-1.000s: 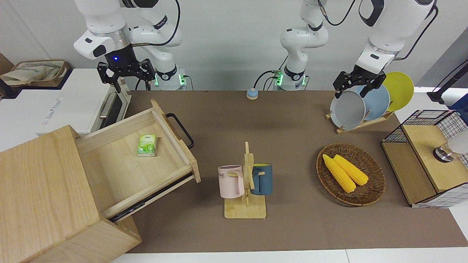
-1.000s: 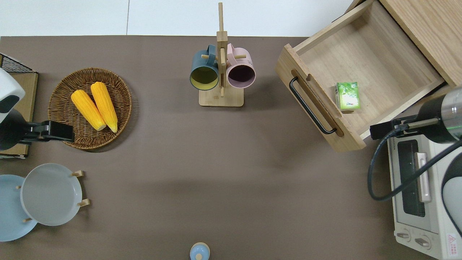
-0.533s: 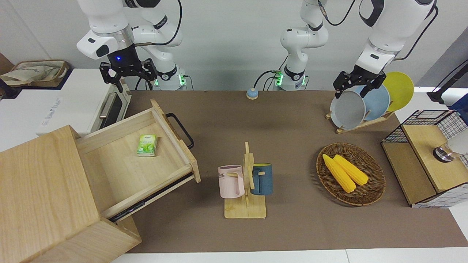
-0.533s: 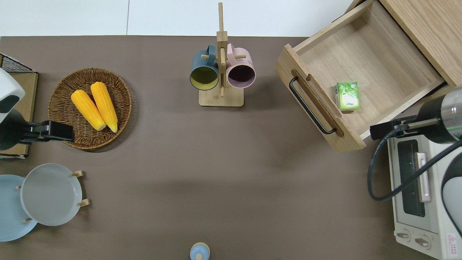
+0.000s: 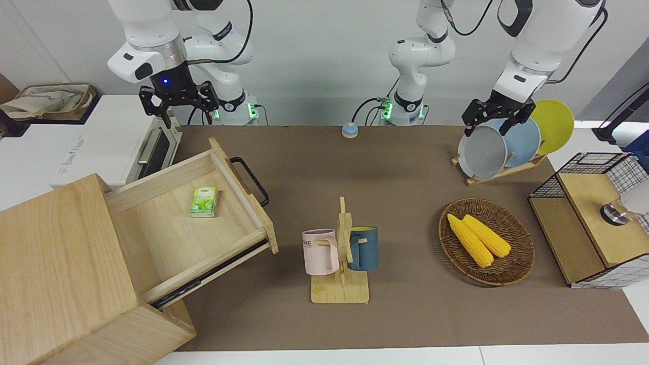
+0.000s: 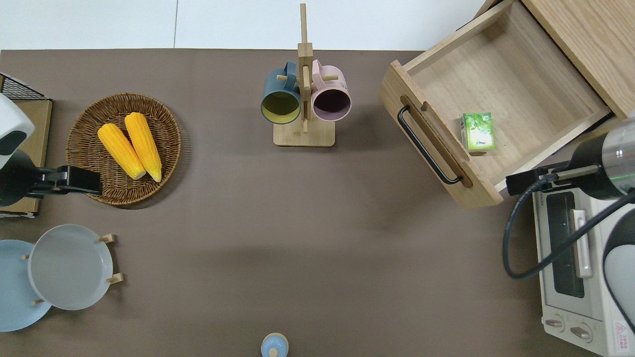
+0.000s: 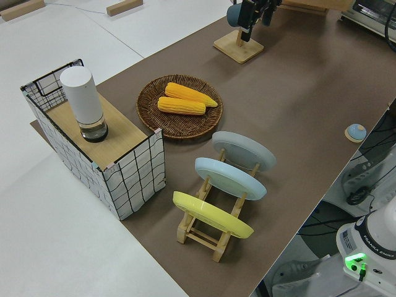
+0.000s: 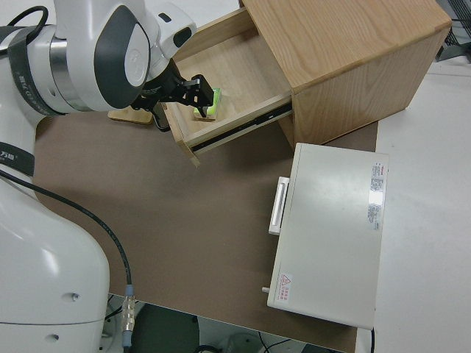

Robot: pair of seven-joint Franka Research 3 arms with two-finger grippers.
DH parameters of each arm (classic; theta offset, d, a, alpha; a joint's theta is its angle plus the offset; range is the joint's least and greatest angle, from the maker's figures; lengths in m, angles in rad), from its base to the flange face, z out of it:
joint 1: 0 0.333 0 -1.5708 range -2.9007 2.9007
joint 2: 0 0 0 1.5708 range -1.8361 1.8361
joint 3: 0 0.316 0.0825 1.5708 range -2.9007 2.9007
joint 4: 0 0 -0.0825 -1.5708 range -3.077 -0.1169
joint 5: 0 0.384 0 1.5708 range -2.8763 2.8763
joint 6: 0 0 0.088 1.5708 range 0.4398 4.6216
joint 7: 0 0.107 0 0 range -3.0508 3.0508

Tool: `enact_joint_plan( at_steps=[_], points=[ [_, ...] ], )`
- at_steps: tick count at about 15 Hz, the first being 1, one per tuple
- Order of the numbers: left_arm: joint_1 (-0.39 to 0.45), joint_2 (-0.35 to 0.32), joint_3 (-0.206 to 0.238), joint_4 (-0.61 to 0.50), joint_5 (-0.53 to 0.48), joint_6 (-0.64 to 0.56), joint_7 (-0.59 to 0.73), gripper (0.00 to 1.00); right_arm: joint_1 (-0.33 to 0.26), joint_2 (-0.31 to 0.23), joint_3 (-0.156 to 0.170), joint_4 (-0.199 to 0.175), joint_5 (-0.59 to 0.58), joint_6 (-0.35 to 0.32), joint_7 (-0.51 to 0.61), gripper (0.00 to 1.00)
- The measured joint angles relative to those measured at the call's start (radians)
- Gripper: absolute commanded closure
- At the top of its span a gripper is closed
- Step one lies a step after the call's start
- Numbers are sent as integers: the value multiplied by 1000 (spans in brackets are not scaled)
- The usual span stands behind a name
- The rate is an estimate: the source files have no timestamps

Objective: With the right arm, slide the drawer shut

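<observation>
In the front view, your landmark is the drawer (image 5: 187,213): it stands pulled well out of the cabinet (image 5: 66,274), its black bar handle (image 5: 249,180) facing the mug rack (image 5: 340,253). A green packet (image 5: 204,201) lies inside it. The right gripper (image 5: 178,109) hangs up in the air with its fingers spread wide and nothing between them, touching neither drawer nor handle. The left arm is parked.

From overhead, the right gripper (image 6: 526,181) sits over the gap between the drawer's corner and the toaster oven (image 6: 575,258). You are not yet facing the drawer front (image 6: 436,148). Bring the gripper round until it is level with the middle of the handle, then press squarely along the drawer's slide line into the cabinet; a push at the corner would likely skew it on its runners.

The left side view shows only a sliver of the drawer at its top edge.

In the right side view, the gripper (image 8: 193,94) shows against the drawer's open mouth, the packet just beside its fingers. Keep the fingers outside the box as you push, and watch the oven's edge as you swing.
</observation>
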Motion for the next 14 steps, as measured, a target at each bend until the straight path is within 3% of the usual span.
enact_joint_plan(
  at_steps=[5,7,10,12,13,14],
  points=[
    [0,0,0,0,0,0,0,2,14,0,3,0,-8,-10,1,13],
    [0,0,0,0,0,0,0,2,16,-1,3,0,-8,-19,1,65],
    [0,0,0,0,0,0,0,2,17,-4,7,0,-9,-51,1,432],
    [0,0,0,0,0,0,0,5,18,-6,9,0,-9,-66,1,837],
    [0,0,0,0,0,0,0,2,19,-7,9,0,-9,-73,1,978],
    [0,0,0,0,0,0,0,2,21,-8,10,0,-9,-84,1,982]
  ],
)
